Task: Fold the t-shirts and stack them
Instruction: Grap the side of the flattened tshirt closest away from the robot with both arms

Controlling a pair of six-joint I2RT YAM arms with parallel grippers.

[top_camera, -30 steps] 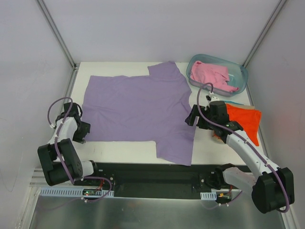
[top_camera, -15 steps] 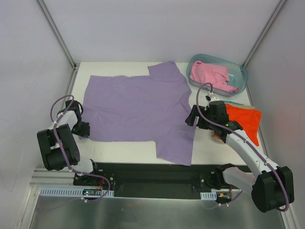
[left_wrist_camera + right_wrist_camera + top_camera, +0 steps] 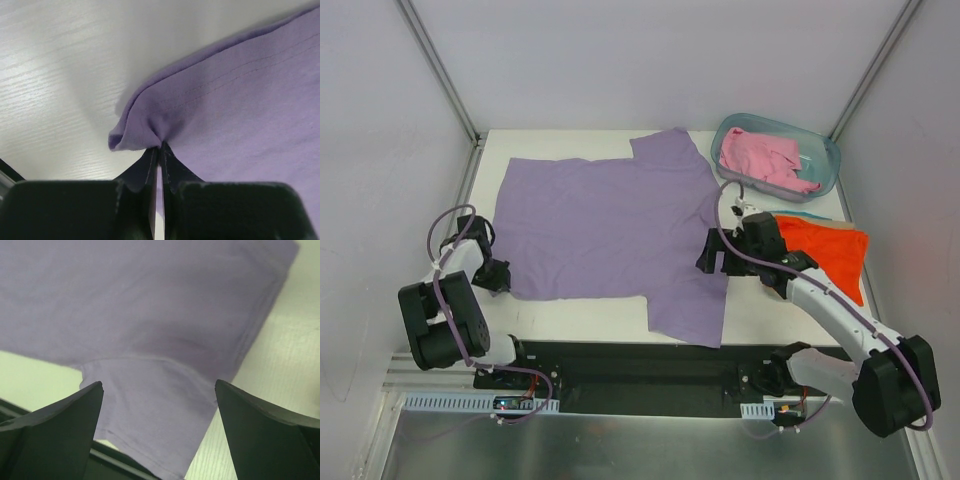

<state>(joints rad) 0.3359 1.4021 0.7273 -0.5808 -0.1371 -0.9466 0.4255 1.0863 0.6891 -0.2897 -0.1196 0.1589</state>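
Top view: the lavender t-shirt [image 3: 610,215] lies flat between my left gripper [image 3: 498,275] and right gripper [image 3: 712,257]. The orange t-shirt [image 3: 835,245], right of that one, is partly hidden by its arm.

Left wrist: I'm clamped on a puckered hem corner at my tips.

Right wrist: fingers spread wide and empty, with the sleeve below and the shirt cropped.

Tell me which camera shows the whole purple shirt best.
The top external view: the purple shirt lies spread, almost whole. The left wrist view shows only a corner pinched in the left gripper; the right wrist view, just a sleeve and some body.
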